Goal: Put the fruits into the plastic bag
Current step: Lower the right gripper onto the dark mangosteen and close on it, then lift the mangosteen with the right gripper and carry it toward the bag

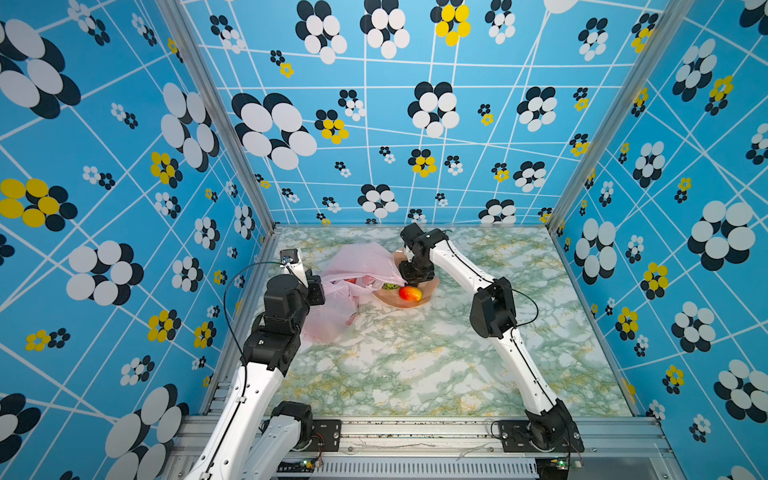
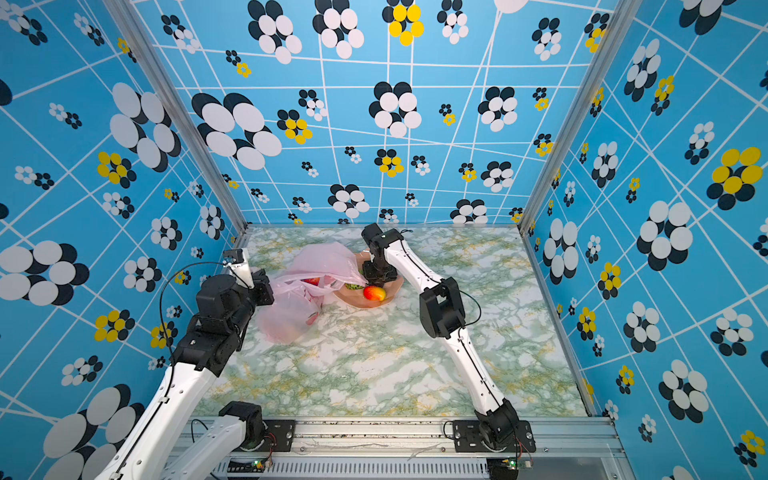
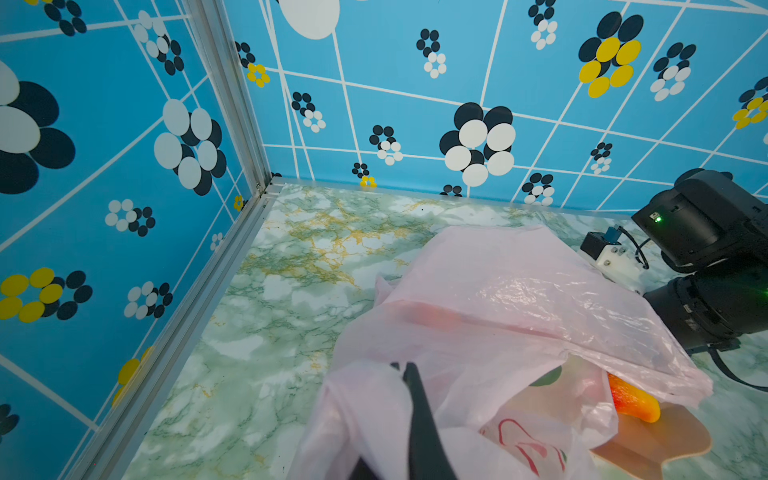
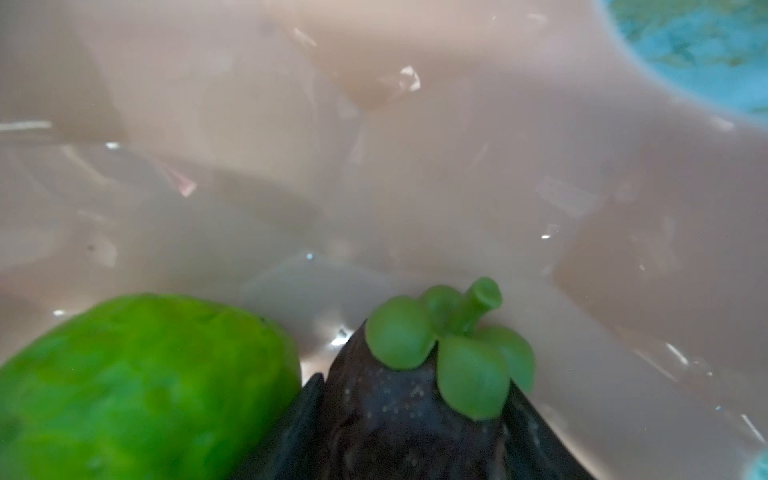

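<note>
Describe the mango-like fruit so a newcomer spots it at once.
On the marble table, find the peach-pink bowl partly under the plastic bag. The mango-like fruit lies in its near side, uncovered. It alone is red fading to yellow; its neighbour is green.

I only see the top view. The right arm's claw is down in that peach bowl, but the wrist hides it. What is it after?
Observer: Its wrist camera shows a dark purple mangosteen-like fruit with a green leafy cap, gripped between the fingers of the right claw.
Operator: And the left claw? The arm covers it from above.
Observer: Its wrist camera shows the left claw pinched shut on a fold of the pink plastic bag.
</note>
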